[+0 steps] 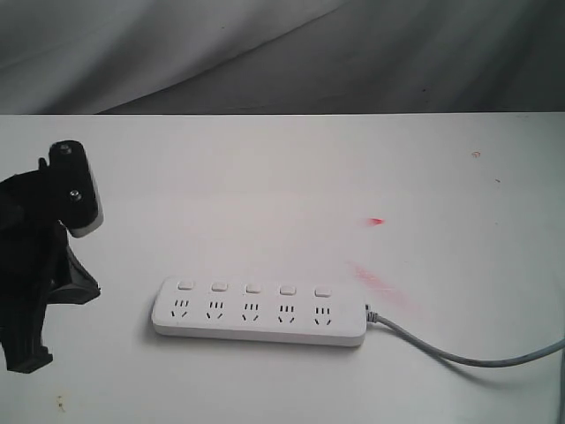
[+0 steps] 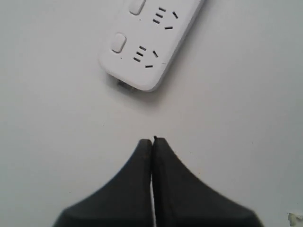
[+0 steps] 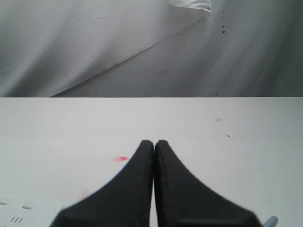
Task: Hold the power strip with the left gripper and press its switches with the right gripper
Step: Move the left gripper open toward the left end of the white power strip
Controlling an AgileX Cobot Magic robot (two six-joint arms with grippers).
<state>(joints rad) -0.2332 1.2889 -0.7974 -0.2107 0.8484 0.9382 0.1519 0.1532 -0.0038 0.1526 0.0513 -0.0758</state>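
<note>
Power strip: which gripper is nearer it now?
Left, likely. Left gripper sits shut just off the strip's cordless end, a gap between. Right gripper, shut, hangs back from its cord end.

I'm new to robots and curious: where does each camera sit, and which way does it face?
Exterior: off the arms, looking down on the table and power strip; left arm at the edge.
Left wrist: looks down past the shut left gripper at the strip's end.
Right wrist: looks across the table past the shut right gripper.
All three share the strip.

No legible text, brand or number; power strip (image 1: 260,325) seemingly unmarked.
</note>
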